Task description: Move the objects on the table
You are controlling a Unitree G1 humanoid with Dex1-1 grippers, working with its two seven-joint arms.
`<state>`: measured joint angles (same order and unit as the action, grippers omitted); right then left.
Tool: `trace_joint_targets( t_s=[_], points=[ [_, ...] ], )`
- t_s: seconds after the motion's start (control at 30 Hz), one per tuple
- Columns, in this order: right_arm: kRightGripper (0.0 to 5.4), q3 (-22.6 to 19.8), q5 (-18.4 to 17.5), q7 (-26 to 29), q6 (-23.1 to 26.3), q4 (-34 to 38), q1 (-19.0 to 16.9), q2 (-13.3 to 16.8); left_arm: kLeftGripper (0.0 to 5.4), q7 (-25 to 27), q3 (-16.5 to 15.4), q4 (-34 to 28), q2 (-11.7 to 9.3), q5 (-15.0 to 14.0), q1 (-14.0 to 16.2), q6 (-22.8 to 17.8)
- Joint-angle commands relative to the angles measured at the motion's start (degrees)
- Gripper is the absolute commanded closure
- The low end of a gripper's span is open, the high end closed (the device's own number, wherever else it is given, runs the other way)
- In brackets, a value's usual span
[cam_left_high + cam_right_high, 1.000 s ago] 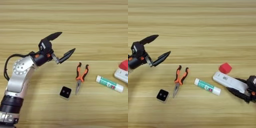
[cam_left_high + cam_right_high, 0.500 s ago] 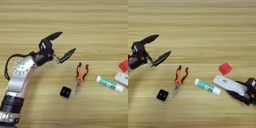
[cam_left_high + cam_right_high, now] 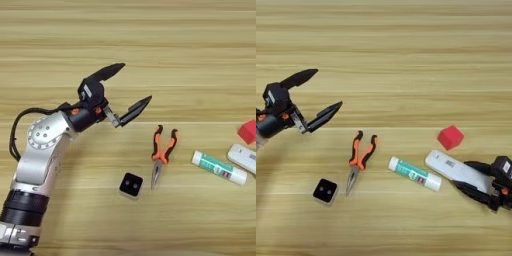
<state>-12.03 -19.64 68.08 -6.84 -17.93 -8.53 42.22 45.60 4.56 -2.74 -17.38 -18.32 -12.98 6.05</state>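
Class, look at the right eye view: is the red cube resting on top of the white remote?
No, the red cube sits on the bare table, just beyond the white remote, with wood showing between them.

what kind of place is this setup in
Likely a robot manipulation test bench: a bare wooden table with unrelated small items laid out, like pliers, a red foam cube and a white-and-green tube.

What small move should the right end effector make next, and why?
Probably let go and draw back to the right. The right end effector holds one end of the white remote, which lies flat on the table beside the tube.
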Motion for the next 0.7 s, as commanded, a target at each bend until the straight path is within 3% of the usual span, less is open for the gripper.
trace_joint_targets(
  t_s=[0.03,0.53,0.7],
  points=[
    [1.5,0.1,0.2,0.3,-0.8,-0.4,0.6,0.3,0.0,-0.1,-0.1,0.3,-0.1,0.3,-0.8,0.6],
    [0.02,-1.4,-2.3,0.3,-1.5,0.2,1.8,-0.2,0.0,0.1,-0.1,1.0,0.0,0.4,-0.8,1.1],
    [0.02,-3.0,-4.8,-0.3,-1.1,2.5,2.3,-0.7,0.0,0.1,-0.1,1.4,0.1,0.3,-0.9,1.5]
  ],
)
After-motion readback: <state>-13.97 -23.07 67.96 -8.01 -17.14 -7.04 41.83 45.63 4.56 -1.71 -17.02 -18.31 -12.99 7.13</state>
